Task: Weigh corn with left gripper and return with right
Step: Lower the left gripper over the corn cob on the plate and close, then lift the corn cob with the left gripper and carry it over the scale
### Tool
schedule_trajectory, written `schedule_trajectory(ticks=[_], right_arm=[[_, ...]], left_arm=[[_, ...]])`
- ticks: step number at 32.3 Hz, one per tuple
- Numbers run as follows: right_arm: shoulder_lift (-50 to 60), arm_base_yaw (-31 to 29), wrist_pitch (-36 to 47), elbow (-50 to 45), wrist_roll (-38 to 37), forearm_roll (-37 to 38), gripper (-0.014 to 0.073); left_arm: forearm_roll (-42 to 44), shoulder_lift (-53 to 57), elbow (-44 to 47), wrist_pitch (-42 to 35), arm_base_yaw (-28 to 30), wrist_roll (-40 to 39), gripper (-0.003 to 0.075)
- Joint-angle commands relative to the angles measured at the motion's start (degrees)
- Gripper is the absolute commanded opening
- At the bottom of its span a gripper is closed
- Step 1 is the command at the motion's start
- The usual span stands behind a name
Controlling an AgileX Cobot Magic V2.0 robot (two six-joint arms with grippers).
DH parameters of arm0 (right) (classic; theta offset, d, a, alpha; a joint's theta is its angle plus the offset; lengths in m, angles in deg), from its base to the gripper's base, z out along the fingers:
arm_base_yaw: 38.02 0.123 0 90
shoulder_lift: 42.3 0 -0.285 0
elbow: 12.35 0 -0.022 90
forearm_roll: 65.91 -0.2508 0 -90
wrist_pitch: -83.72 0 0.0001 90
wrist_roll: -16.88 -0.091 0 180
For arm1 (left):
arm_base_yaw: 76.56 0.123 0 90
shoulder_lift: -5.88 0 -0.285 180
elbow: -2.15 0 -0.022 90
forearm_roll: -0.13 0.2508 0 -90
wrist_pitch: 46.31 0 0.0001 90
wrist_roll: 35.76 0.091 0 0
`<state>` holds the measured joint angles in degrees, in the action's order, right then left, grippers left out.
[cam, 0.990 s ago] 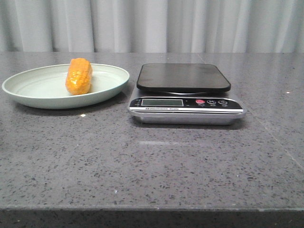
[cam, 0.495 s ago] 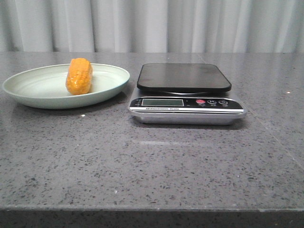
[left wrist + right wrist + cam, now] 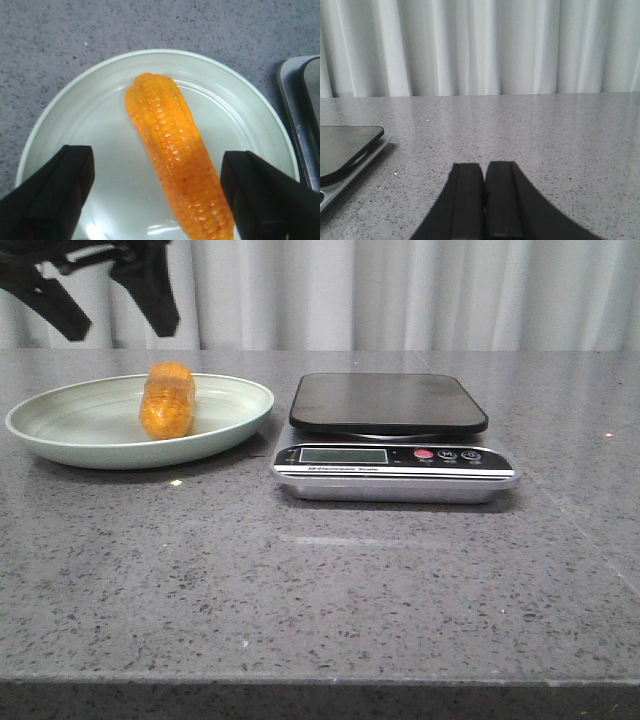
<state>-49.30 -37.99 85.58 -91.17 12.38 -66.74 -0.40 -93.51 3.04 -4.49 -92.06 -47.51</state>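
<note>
One corn [image 3: 167, 400] cob, orange-yellow, lies in the pale green plate [image 3: 60, 440], which sits just left of the scale [image 3: 392, 440] on the grey speckled table [image 3: 320, 580]. Front view: cob rests a bit right of plate centre, long axis running roughly front-to-back. Left gripper [image 3: 105, 305] hangs above the corn, fingers spread wide, nothing between them. Scale has a dark platter w/ nothing on it, a display strip w/ a red button [image 3: 422, 454] at its front; digits too small to read. White curtain [image 3: 400, 290] behind the table. Right gripper not seen in this view.

Left wrist view: looking straight down on the plate [image 3: 60, 105]. Corn [image 3: 175, 155] lies across the plate's middle, glossy kernel rows, one end tapered. Left gripper [image 3: 165, 195] released, its two black fingers [image 3: 55, 195] standing either side of the cob w/ clear gaps, no contact. Corner of the scale [image 3: 300, 110] shows just beside the plate rim.

Right wrist view: right gripper [image 3: 484, 200] clenched, both fingers pressed together, holding nothing, low over bare table [image 3: 545, 135]. Edge of the scale [image 3: 345, 150] is off to one side of it, apart. Curtain [image 3: 480, 45] at the back.
</note>
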Motion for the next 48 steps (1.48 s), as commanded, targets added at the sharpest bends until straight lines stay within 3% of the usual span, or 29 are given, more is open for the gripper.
schedule_trajectory(ticks=[1,15,17,24,27,38,48], right_arm=[[0.79,-0.03,4.22,0.47,0.43,0.01,0.0135],[0.79,0.43,4.22,0.47,0.43,0.01,0.0135],[0.79,0.43,4.22,0.47,0.43,0.01,0.0135],[0.79,0.43,4.22,0.47,0.43,0.01,0.0135],[0.79,0.43,4.22,0.47,0.43,0.01,0.0135],[0.79,0.43,4.22,0.47,0.43,0.01,0.0135],[0.79,0.43,4.22,0.47,0.43,0.01,0.0135]], left_arm=[[0.12,-0.73,-4.15,0.13,-1.19,-3.64,0.0580],[6.94,-11.94,-11.78,14.33,-3.54,-9.62,0.0561],[6.94,-12.37,-11.78,14.32,-3.54,-9.62,0.0519],[7.03,-12.46,-13.49,13.77,-3.54,-9.62,0.0232],[6.82,-12.35,-15.89,14.09,-3.80,-9.62,0.0172],[7.84,-12.35,-27.83,12.83,-12.70,-7.61,0.0169],[7.42,-14.24,-28.80,8.45,-19.01,-8.00,0.0174]])
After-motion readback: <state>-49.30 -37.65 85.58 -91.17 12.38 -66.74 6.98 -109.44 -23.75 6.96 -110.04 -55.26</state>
